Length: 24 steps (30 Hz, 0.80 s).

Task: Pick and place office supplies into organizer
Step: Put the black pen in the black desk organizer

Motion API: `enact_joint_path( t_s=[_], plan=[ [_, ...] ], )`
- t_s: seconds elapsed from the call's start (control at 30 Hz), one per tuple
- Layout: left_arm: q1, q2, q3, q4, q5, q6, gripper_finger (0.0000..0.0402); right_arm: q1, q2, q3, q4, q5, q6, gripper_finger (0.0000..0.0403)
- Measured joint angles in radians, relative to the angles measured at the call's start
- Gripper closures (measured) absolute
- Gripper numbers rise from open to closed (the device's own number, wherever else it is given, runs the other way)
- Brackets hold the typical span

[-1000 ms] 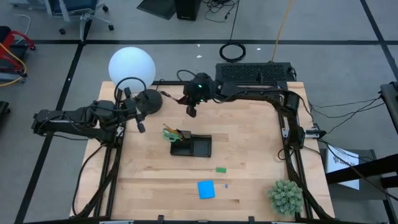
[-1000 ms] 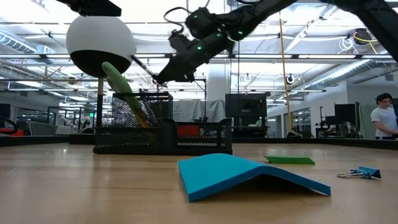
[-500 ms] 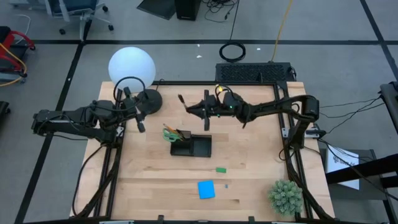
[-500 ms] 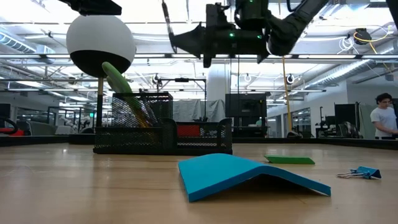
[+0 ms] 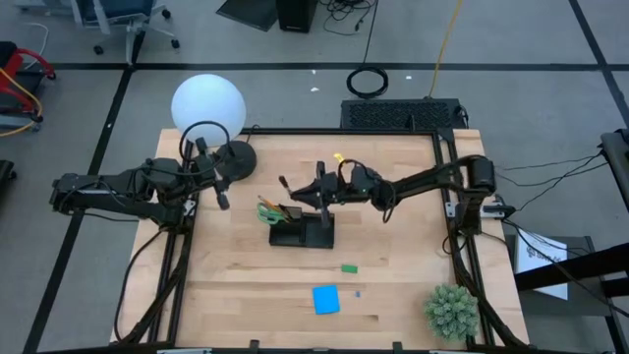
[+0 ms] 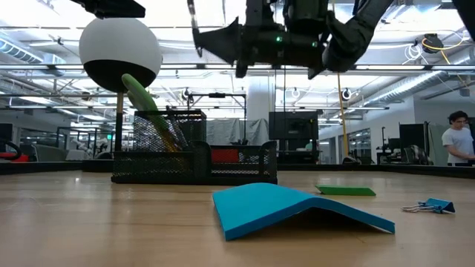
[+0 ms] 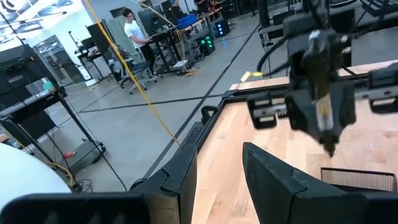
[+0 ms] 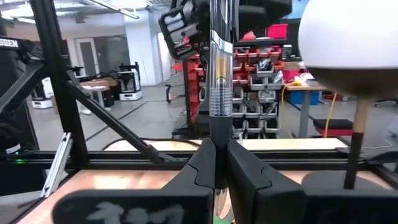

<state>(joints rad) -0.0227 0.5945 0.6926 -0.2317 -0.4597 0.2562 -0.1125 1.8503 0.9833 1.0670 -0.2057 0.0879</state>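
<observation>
Carrying a pen toward the organizer's tall compartment

Pinching a pen [image 8: 221, 93] between pressed-together fingers, the right gripper [image 5: 316, 187] hangs above the table just at 12 o'clock of the organizer [image 5: 303, 231]; the pen stands roughly upright in the wrist view, probably so it can drop end-first into the tall compartment, where green-handled scissors [image 5: 266, 208] and pencils already lean. At 5 o'clock from the organizer lies the green eraser [image 5: 349, 267], and farther toward 6 o'clock the blue sticky-note pad [image 5: 325, 299], both still to be collected. The left gripper [image 5: 214, 177] waits at 10 o'clock beside the lamp base [image 5: 234, 159], its 2 fingers apart and empty, well clear of the working arm.
</observation>
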Motion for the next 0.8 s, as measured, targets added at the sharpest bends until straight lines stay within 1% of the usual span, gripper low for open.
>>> enact_joint_path(
  t_s=[0.13, 0.23, 0.43, 0.63, 0.7, 0.8],
  plan=[
    [0.0, 0.0, 0.0, -0.001, 0.016, -0.004, 0.027, 0.024, 0.064, 0.0, 0.09, 0.021, 0.002, 0.0395],
    [0.0, 0.0, 0.0, -0.004, 0.016, -0.006, 0.027, 0.046, 0.09, 0.0, 0.101, 0.053, -0.007, 0.0395],
    [0.0, 0.001, 0.0, -0.005, 0.016, -0.028, 0.027, 0.065, 0.135, 0.0, 0.123, 0.056, -0.009, 0.0395],
    [0.0, 0.001, 0.0, -0.026, 0.017, -0.056, 0.027, 0.067, 0.165, 0.0, 0.144, 0.056, -0.026, 0.0395],
    [0.0, 0.001, 0.0, -0.029, 0.017, -0.055, 0.027, 0.061, 0.182, 0.003, 0.179, 0.06, -0.029, 0.0395],
    [0.0, 0.001, 0.0, -0.028, 0.017, -0.052, 0.027, 0.057, 0.215, 0.004, 0.194, 0.075, -0.006, 0.0395]
  ],
)
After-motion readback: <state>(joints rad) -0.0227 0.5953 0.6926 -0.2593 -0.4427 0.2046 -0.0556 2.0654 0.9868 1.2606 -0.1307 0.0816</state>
